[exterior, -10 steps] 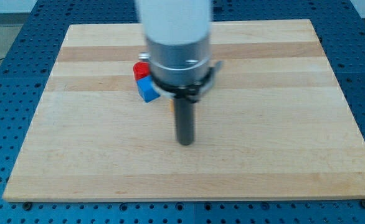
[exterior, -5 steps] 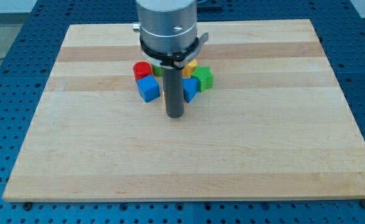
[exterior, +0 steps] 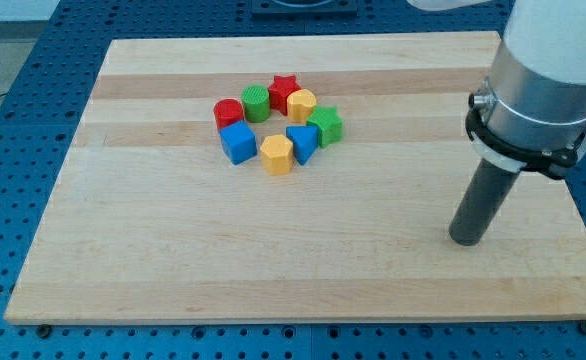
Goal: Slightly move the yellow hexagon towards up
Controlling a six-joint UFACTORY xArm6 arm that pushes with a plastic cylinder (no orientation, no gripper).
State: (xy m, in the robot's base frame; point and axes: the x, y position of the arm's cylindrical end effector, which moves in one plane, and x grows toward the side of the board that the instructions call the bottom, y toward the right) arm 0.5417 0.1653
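Only the one camera view here. My tip (exterior: 466, 241) is planted on the wooden board (exterior: 153, 260), way over at the right side and well apart from all the blocks. It's just a plain dark rod, so there's nothing to open or close, and it isn't touching or pushing anything.

The blocks sit in a tight little ring left of centre, toward the far half of the board. The yellow hexagon (exterior: 277, 154) is the nearest piece of that ring, at its bottom edge. A blue cube (exterior: 238, 143) is just beside it on the left, and a blue block (exterior: 301, 143) (pointed-looking, can't quite call the shape) is right up against it on the right. Going round: a green star-ish block (exterior: 325, 126) on the right, a yellow block (exterior: 301, 104) with a rounded top, a red star (exterior: 284, 91) at the far side, a green cylinder (exterior: 256, 102), and a red cylinder (exterior: 229, 114) on the left.

Around the board is a blue perforated table (exterior: 13, 130).
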